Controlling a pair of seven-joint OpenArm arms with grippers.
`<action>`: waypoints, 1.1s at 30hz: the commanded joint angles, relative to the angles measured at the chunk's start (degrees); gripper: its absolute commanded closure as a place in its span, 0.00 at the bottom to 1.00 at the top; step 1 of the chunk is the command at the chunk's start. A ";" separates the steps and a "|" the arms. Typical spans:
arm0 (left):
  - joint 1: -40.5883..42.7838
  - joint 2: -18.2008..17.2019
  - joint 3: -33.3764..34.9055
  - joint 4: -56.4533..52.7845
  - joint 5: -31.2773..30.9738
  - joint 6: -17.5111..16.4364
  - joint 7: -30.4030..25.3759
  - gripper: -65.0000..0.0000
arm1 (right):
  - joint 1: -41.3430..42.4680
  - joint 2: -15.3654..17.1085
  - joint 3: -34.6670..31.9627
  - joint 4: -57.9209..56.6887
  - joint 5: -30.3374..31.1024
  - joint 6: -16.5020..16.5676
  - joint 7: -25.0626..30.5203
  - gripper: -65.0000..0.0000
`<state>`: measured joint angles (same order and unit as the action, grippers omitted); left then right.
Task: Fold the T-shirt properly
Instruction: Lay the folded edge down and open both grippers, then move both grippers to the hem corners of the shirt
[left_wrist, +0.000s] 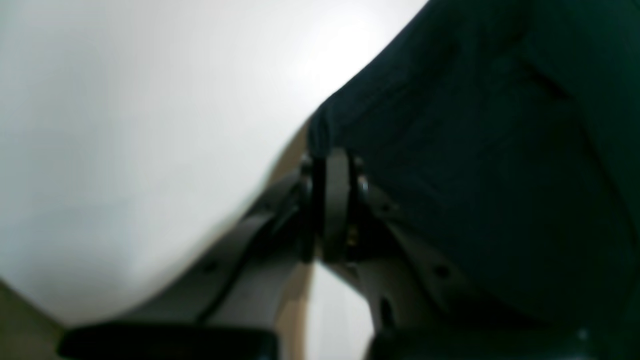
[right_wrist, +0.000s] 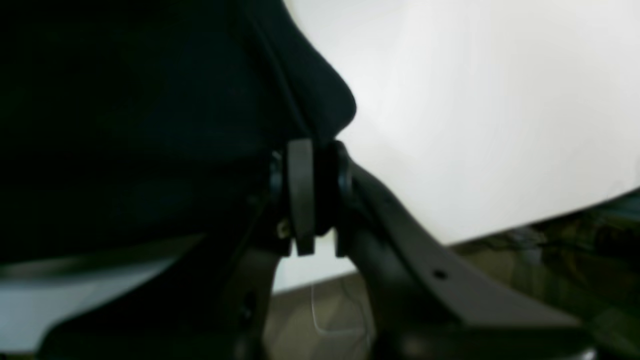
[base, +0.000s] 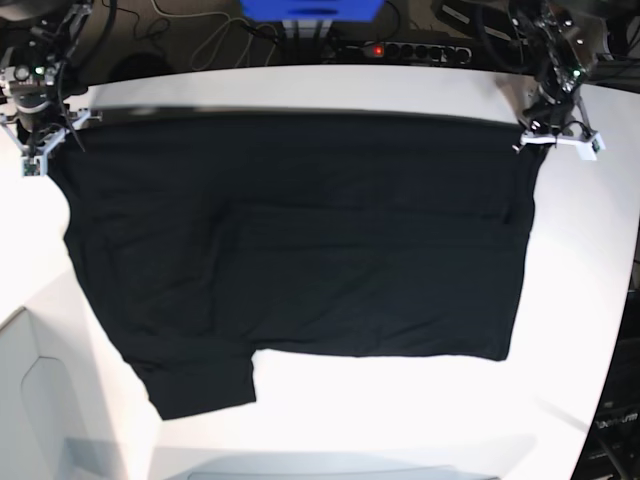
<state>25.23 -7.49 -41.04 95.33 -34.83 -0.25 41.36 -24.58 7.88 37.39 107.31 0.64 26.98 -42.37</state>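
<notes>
Black T-shirt (base: 300, 250) stretched between both, left end effector (left_wrist: 332, 165), right end effector (right_wrist: 312, 150), each seemingly clamped on a corner.

So the worktop (base: 400, 420) is plain white with a curved front edge, pretty glossy under the light. Behind it, top centre of the base view, sits a blue box (base: 310, 10), and just right of that a black power strip (base: 405, 50) with a little red light glowing. A tangle of dark cables (base: 190, 30) runs along the back, upper left.
</notes>
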 joint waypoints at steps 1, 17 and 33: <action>1.36 -0.91 -0.50 1.86 0.15 0.03 -1.14 1.00 | -0.61 0.96 0.55 0.96 -0.34 -1.00 1.01 1.00; 8.30 -0.12 -0.59 7.75 0.59 0.12 -1.14 1.00 | -5.53 1.13 0.02 0.87 -0.34 -1.00 1.01 1.00; 9.36 0.50 -8.50 12.76 0.06 0.03 -1.06 0.35 | -4.92 1.31 1.95 2.45 -0.60 7.44 0.66 0.51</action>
<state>34.22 -6.46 -48.64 107.00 -34.85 -0.23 41.50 -29.56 8.34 38.52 108.40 0.08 33.76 -42.68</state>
